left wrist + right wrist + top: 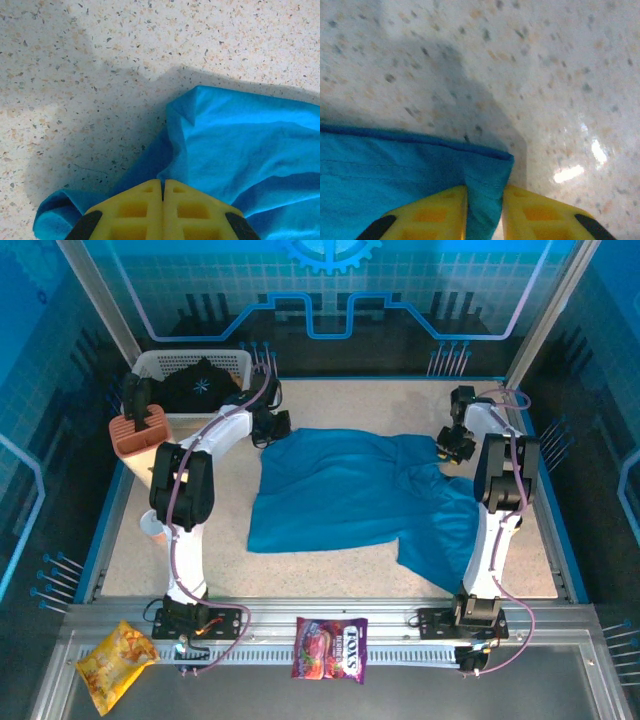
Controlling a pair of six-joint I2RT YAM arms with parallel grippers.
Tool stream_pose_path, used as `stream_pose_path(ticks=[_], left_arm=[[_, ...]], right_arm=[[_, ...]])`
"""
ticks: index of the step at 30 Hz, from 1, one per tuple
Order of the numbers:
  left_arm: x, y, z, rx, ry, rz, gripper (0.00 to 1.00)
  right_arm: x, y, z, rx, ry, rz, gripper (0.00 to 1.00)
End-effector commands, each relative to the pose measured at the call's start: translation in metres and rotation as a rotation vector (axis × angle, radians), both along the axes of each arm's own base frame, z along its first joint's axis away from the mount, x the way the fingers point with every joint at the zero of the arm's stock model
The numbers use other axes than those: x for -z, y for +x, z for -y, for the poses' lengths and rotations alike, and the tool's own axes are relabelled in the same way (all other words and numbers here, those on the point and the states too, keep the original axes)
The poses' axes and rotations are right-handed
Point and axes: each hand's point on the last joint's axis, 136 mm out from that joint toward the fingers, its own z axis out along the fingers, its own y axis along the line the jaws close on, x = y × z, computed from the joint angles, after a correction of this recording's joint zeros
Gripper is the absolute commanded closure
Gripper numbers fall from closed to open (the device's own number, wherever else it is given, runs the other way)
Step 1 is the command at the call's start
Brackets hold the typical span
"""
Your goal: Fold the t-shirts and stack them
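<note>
The teal-blue t-shirt point(350, 490) lies spread and rumpled across the middle of the table. My left gripper point(268, 428) sits at its far left corner; in the left wrist view its fingers point(162, 182) are pressed together with the teal cloth point(240, 135) bunched under them. At the shirt's far right corner is my right gripper point(447, 448), and in the right wrist view its fingers point(485, 192) are closing on the hemmed corner point(395, 160). The black t-shirt point(200, 385) with a pale starburst print lies in the white basket point(240, 360) at the back left.
An orange holder point(138, 430) stands left of the left arm, below the basket. A yellow snack bag point(115, 660) and a purple sweets bag point(330, 648) lie on the front rail. Bare speckled table point(330, 570) runs along the shirt's near side.
</note>
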Motion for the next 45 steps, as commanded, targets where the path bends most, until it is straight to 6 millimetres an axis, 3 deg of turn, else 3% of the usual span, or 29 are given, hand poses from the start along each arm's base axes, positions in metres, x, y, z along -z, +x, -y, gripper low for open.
stream_pose_path(ticks=[1, 6, 8, 11, 14, 16, 20, 25, 31, 36, 40, 45], left_arm=[[-0.017, -0.002, 0.001, -0.006, -0.035, 0.029, 1.0], [-0.015, -0.005, 0.001, -0.004, -0.038, 0.024, 1.0], [-0.017, -0.007, 0.001, -0.002, -0.041, 0.025, 1.0], [-0.03, -0.011, 0.001, 0.004, -0.052, 0.047, 1.0], [-0.061, -0.014, 0.003, 0.012, -0.073, 0.1, 1.0], [-0.094, -0.019, 0.004, 0.021, -0.095, 0.157, 1.0], [-0.16, -0.034, 0.004, 0.036, -0.143, 0.274, 1.0], [-0.24, -0.069, 0.005, 0.071, -0.223, 0.422, 1.0], [-0.32, -0.128, -0.006, 0.093, -0.294, 0.588, 1.0], [-0.384, -0.194, -0.026, 0.085, -0.317, 0.753, 1.0], [-0.43, -0.259, -0.048, 0.054, -0.317, 0.899, 1.0], [-0.464, -0.335, -0.08, -0.015, -0.303, 1.058, 1.0]], right_arm=[[0.016, 0.011, 0.004, 0.003, -0.018, 0.005, 0.82], [0.015, 0.015, 0.001, -0.01, -0.003, 0.015, 1.0], [0.01, 0.02, -0.003, -0.03, 0.018, 0.038, 1.0], [-0.02, 0.029, -0.011, -0.087, 0.025, 0.118, 1.0], [-0.083, 0.034, -0.022, -0.163, 0.002, 0.254, 1.0], [-0.14, 0.033, -0.031, -0.231, -0.024, 0.368, 1.0], [-0.248, 0.009, -0.053, -0.371, -0.065, 0.593, 1.0], [-0.368, -0.057, -0.077, -0.534, -0.158, 0.879, 1.0], [-0.475, -0.158, -0.087, -0.646, -0.28, 1.187, 1.0], [-0.542, -0.248, -0.083, -0.652, -0.371, 1.386, 1.0], [-0.582, -0.317, -0.08, -0.633, -0.414, 1.518, 1.0], [-0.618, -0.387, -0.077, -0.596, -0.446, 1.667, 1.0]])
